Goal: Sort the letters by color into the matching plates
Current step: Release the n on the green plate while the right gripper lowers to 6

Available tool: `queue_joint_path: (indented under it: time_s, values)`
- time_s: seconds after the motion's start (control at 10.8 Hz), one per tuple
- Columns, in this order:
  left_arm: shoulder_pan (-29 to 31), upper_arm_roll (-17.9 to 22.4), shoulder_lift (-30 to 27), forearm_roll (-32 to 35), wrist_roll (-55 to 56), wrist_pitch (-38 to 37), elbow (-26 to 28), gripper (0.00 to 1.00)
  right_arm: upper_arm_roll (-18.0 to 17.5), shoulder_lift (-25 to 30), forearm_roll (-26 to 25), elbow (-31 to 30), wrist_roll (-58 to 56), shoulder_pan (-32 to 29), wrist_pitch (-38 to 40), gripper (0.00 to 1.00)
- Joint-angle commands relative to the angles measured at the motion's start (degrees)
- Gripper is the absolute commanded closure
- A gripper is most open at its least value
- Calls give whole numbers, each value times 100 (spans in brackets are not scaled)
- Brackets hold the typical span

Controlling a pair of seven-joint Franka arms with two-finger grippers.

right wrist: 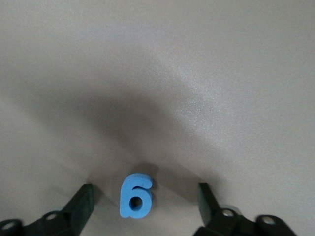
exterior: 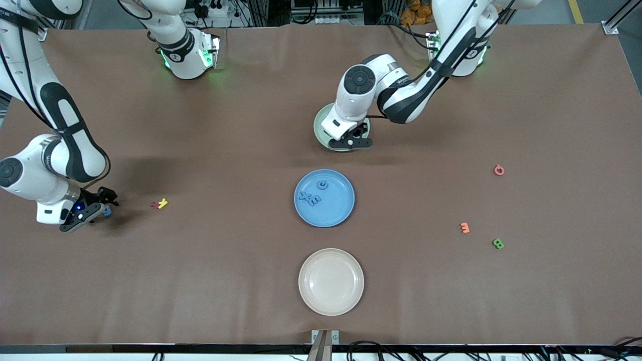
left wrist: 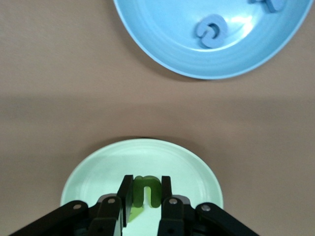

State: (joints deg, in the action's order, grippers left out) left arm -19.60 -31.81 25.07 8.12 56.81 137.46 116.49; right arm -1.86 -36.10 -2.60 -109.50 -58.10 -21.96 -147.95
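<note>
My left gripper [exterior: 352,142] is over the mint green plate [exterior: 318,128] and is shut on a green letter n [left wrist: 146,183], held just above the plate [left wrist: 98,169]. The blue plate [exterior: 331,213] holds three blue letters [exterior: 315,194]; its rim and one blue letter [left wrist: 211,31] show in the left wrist view. My right gripper [exterior: 100,206] is low over the table at the right arm's end, open, with a blue 6 [right wrist: 135,195] lying on the table between its fingers [right wrist: 84,199]. A green B [exterior: 498,243] lies toward the left arm's end.
A cream plate [exterior: 331,282] sits nearer to the front camera than the blue plate. A yellow and a red letter [exterior: 160,203] lie beside my right gripper. An orange 3 [exterior: 465,227] and a pink letter [exterior: 499,170] lie near the green B.
</note>
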Motion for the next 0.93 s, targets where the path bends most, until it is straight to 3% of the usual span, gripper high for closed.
queue_joint_path:
  time_s: [0.0,0.37,0.74,0.83]
  values:
    - [-219,-1,287,208,287,36,-179,100,-60,218,-83,-229,-96,-54,-84,39]
    - [-404,-1,551,673,901,45,-118,100,-69,244,-83,-291,-105,-62,-102,75]
    - [-501,-88,630,700,1174,36,-74,100,-69,261,-83,-282,-35,-45,-24,85]
    - [-501,-88,630,700,1184,36,-74,76,-69,349,-83,-265,9,-19,-6,85]
